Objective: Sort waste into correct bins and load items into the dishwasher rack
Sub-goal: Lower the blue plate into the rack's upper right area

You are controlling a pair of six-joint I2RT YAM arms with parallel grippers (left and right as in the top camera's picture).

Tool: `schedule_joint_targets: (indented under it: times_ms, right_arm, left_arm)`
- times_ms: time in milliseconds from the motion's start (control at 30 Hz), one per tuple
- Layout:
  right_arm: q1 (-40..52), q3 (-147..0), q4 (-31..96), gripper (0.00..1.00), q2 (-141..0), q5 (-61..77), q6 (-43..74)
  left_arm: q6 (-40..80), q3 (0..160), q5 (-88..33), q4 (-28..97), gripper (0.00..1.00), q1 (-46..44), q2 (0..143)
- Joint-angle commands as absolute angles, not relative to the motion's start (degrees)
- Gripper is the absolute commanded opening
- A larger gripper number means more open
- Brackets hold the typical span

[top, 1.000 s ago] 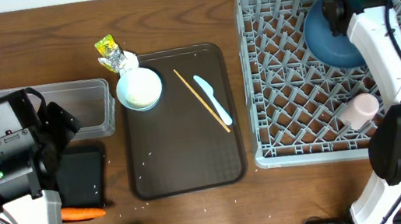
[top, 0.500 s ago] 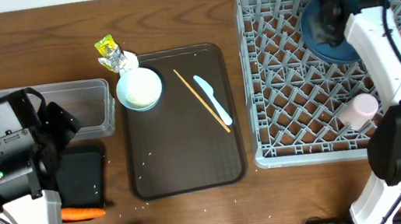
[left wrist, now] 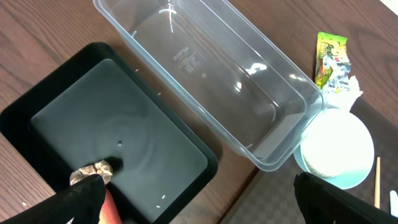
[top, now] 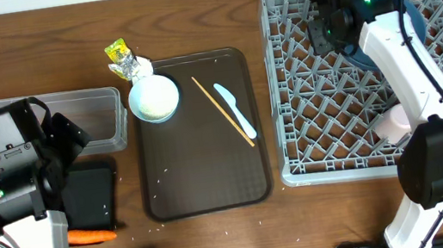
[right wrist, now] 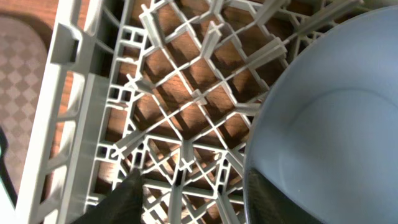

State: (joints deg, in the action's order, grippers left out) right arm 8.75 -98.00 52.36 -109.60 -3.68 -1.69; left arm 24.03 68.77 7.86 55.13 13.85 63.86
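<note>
My left gripper (left wrist: 211,211) is open and empty above the near edge of the black tray (left wrist: 143,118), next to the clear tub (left wrist: 211,68). A brown lumpy food piece (left wrist: 93,171) lies in the black tray. The carrot (top: 90,237) lies in that tray, at its near edge. My right gripper (right wrist: 199,205) is open and empty over the grey rack (top: 309,129), just left of the blue plate (right wrist: 336,106). A pink cup (top: 395,121) lies in the rack. The white bowl (top: 154,98) holds rice, the wrapper (top: 124,59) is behind it, and the pale-blue knife (top: 235,109) is on the tray. The light-blue cup is out of view.
The brown serving tray (top: 203,179) lies between the bins and the rack. A thin wooden stick (top: 222,111) lies on it beside the knife. A few rice grains (top: 219,233) are scattered on the table near the front edge.
My right gripper has moved left across the back of the rack, off the blue plate, which stays in the rack. The left arm has not moved.
</note>
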Motion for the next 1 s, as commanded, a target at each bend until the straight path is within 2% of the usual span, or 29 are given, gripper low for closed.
schedule_joint_targets:
  times_ms: [0, 100, 200, 267, 433, 567, 633, 800, 967]
  right_arm:
    - [8.54, -97.62, 52.12, 0.36, -108.88, -6.11, -0.64]
    - [8.54, -97.36, 52.27, 0.37, -109.01, -6.28, -0.69]
    - [8.54, -97.36, 53.12, 0.49, -109.62, -9.56, 0.43]
    - [8.51, -97.36, 53.25, 0.52, -109.95, -10.35, 0.38]
    - [8.25, -97.36, 52.97, 0.33, -110.5, -10.5, 0.36]
    - [8.21, -97.32, 53.6, 0.31, -112.81, -10.5, 0.36]
    - [8.23, -97.32, 53.56, 0.27, -114.48, -10.04, 0.43]
    - [8.16, -97.34, 52.9, 0.04, -116.01, -10.09, 2.28]
    - [8.16, -97.49, 52.01, 0.01, -113.89, -10.09, 3.01]
  left_arm:
    - [24.32, 69.45, 7.94, 55.24, 0.98, 14.2, 63.22]
    - [24.32, 69.45, 7.94, 55.24, 0.98, 14.2, 63.22]
    - [24.32, 69.45, 7.94, 55.24, 0.98, 14.2, 63.22]
    - [24.32, 69.45, 7.94, 55.24, 0.98, 14.2, 63.22]
    - [24.32, 69.45, 7.94, 55.24, 0.98, 14.2, 63.22]
    - [24.32, 69.45, 7.94, 55.24, 0.98, 14.2, 63.22]
    - [24.32, 69.45, 7.94, 55.24, 0.98, 14.2, 63.22]
    - [24.32, 69.45, 7.94, 55.24, 0.98, 14.2, 63.22]
    - [24.32, 69.45, 7.94, 55.24, 0.98, 14.2, 63.22]
